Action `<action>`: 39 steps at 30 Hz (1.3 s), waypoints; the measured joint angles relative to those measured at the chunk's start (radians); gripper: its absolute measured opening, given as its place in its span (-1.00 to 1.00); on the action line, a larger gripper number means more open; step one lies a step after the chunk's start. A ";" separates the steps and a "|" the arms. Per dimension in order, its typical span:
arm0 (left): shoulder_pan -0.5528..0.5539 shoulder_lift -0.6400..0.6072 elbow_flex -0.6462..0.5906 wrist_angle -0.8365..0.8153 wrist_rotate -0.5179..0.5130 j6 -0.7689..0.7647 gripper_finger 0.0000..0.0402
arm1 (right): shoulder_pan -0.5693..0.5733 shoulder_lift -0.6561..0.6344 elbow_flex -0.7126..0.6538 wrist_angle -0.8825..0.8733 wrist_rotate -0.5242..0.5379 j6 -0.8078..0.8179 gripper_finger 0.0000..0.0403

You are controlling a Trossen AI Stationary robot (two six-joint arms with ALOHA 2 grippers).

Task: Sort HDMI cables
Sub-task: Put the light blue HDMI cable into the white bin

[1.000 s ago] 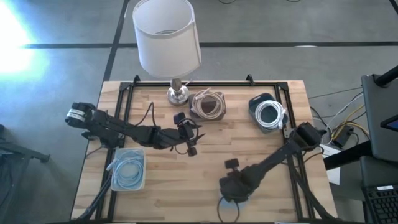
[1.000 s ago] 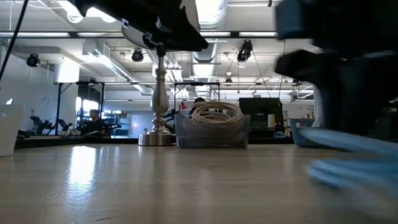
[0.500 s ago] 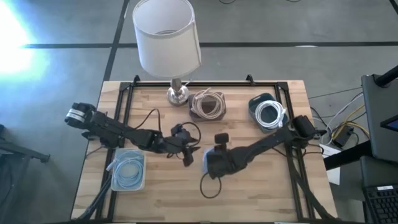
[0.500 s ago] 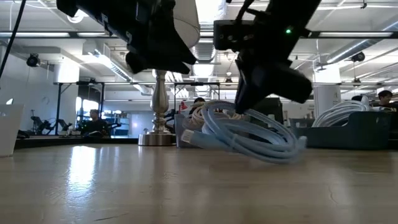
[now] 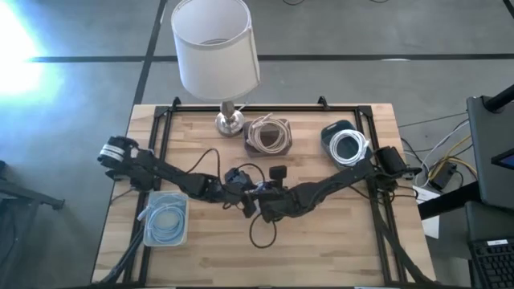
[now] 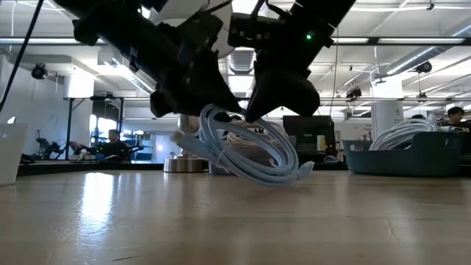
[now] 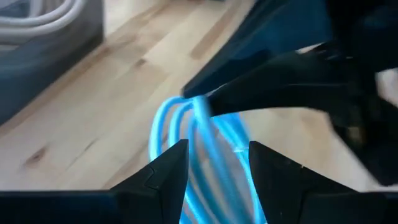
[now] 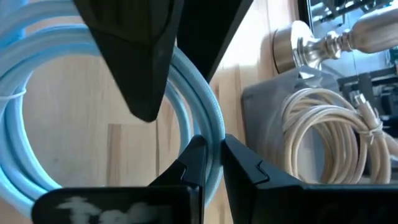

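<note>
A light blue HDMI cable coil hangs over the middle of the table between both grippers. My right gripper is shut on it. My left gripper is open, one finger on either side of the coil's strands, close in front of the right gripper's fingers. In the high view the two grippers meet at the table's centre, left and right. Three bins hold other coils: light blue at the left near side, beige and white toward the far side. My right gripper pinches the coil's bundled strands between its two fingers, which lie across them. It comes slanting down from the table's right. The coil hangs tilted below the fingers. My left gripper stands astride the coil's upper part; whether its fingers touch it I cannot tell.
A lamp with a white shade stands on its metal base at the far edge, beside the beige bin. A black frame runs along the table's far edge and sides. Bare wood shows along the near edge.
My right gripper has carried the blue coil up from the near edge toward the table's centre and left. My left gripper has moved toward the near side and down to meet it, and its fingers now stand around the coil.
</note>
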 joint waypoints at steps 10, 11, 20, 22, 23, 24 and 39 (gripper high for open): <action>0.003 0.043 0.000 -0.041 -0.053 -0.011 -0.28 | -0.001 0.000 0.000 0.001 -0.010 -0.086 -0.85; 0.003 0.043 0.000 -0.041 -0.054 -0.011 -0.34 | -0.001 0.000 0.000 0.001 -0.010 -0.090 -0.85; 0.003 0.037 0.000 -0.064 -0.055 0.031 -0.92 | -0.007 -0.002 0.000 0.004 -0.078 -0.093 -0.59; 0.003 0.032 0.001 -0.093 -0.059 0.032 -0.92 | -0.011 -0.002 0.000 0.011 -0.117 -0.091 -0.51; 0.003 0.026 0.002 -0.121 -0.063 0.030 -0.91 | -0.012 -0.002 0.000 0.020 -0.126 -0.090 -0.48; 0.003 0.018 0.004 -0.146 -0.069 0.026 -0.89 | -0.012 -0.002 0.000 0.029 -0.127 -0.090 -0.45; -0.028 -0.215 0.165 -0.853 -0.140 -0.109 -0.90 | -0.006 -0.028 0.046 0.045 0.076 -0.061 -0.29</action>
